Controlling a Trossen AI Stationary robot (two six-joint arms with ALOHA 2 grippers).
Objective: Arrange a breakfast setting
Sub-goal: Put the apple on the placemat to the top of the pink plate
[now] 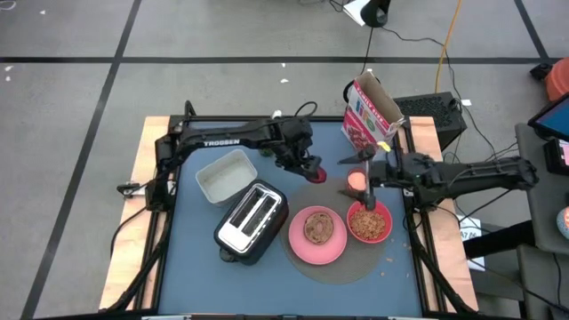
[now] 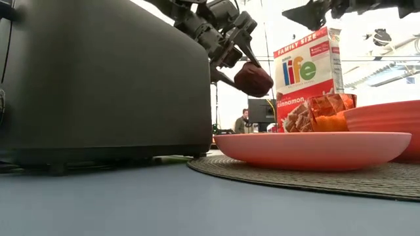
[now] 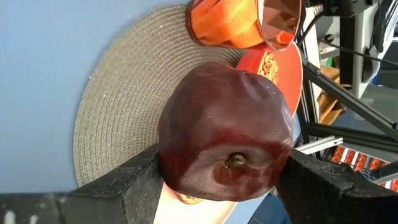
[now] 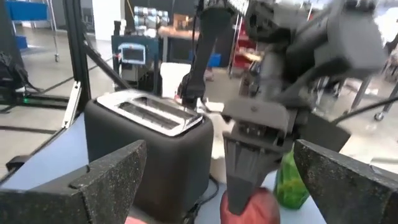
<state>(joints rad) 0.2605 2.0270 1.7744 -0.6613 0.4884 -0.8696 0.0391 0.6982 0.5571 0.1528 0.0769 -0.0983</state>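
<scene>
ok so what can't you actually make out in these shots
- Spoon: not found in any view.
- Bread on the plate: hidden behind the rim in the low view.
- Left gripper holds the fruit, which hides most of the plate in the left wrist view.

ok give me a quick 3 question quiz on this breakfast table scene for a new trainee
1. True or false: the left gripper holds the dark red fruit between its fingers, up off the table.
2. What lies on the pink plate?
A. round browned bread
B. a spoon
C. nothing
3. Fill in: the silver-and-black toaster stands between the pink plate and the white ____.

Key
1. True; the low view shows the fruit in the air, above the woven mat.
2. A, the bread.
3. Container.
</scene>
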